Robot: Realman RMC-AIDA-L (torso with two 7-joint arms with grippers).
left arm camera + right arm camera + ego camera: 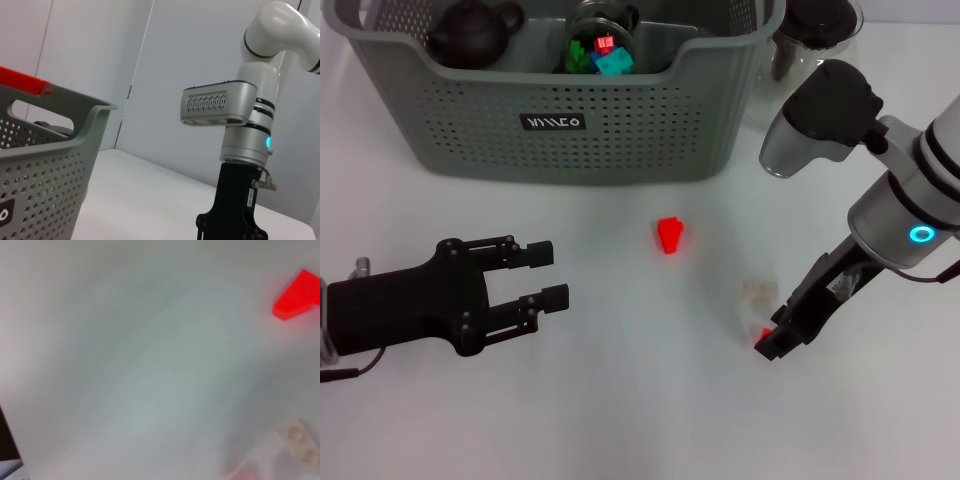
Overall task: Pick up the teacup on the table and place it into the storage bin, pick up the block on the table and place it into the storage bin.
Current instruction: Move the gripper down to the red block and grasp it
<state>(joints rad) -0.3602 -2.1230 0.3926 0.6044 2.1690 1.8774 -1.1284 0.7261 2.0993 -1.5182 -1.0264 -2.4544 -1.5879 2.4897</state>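
The storage bin stands at the back of the table, and its wall also shows at the left of the left wrist view as the storage bin. Inside it a glass teacup holds coloured blocks. A red block lies on the table in front of the bin and shows in the right wrist view as the red block. My right gripper is down at the table, right of that block, with a small red piece at its tip. My left gripper hovers open and empty at front left.
A pale studded block lies just above the right gripper's tip, seen too as the pale block. A dark teapot sits in the bin. A clear glass teapot stands right of the bin, behind the right arm.
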